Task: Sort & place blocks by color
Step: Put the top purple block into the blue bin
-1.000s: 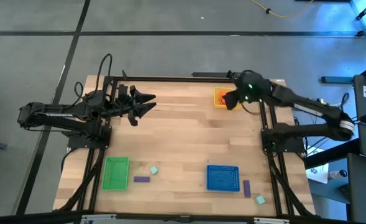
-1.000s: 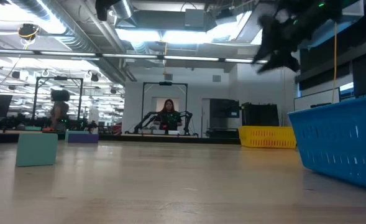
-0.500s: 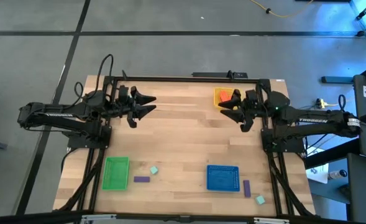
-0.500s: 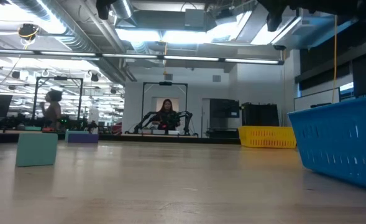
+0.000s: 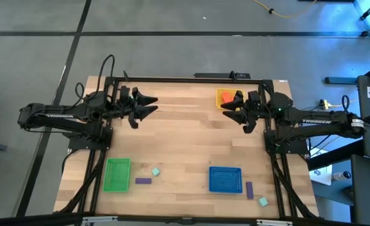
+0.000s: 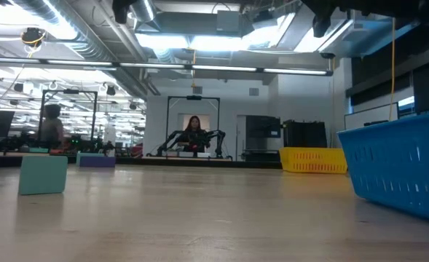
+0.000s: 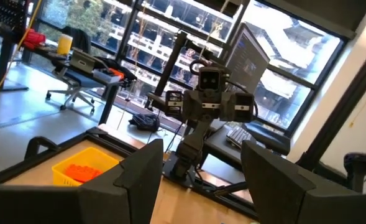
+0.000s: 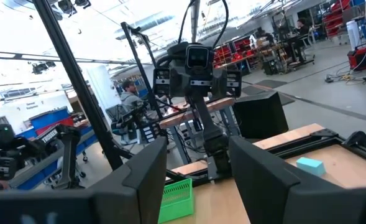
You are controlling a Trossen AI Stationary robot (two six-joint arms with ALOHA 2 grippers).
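Blocks, high view: orange ones [image 5: 230,98] lay in the yellow tray [image 5: 221,98]; mint [image 5: 155,171] and purple [image 5: 143,181] beside the green tray [image 5: 117,174]; purple [image 5: 250,189] and mint [image 5: 262,201] beside the blue tray [image 5: 225,179]; left hand [image 5: 152,104] and right hand [image 5: 225,110] hovered open, empty. Low view: mint cube [image 6: 43,174] on the desk [image 6: 199,218]. Wrist views: fingers parted, nothing held.

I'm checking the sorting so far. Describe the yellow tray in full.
The yellow tray is a small rectangular basket, plastic by its look, with low slotted walls. It sits flat at the table's far edge on the right arm's side. Orange-red blocks lie inside it. The right gripper hangs open just beside it, not touching.
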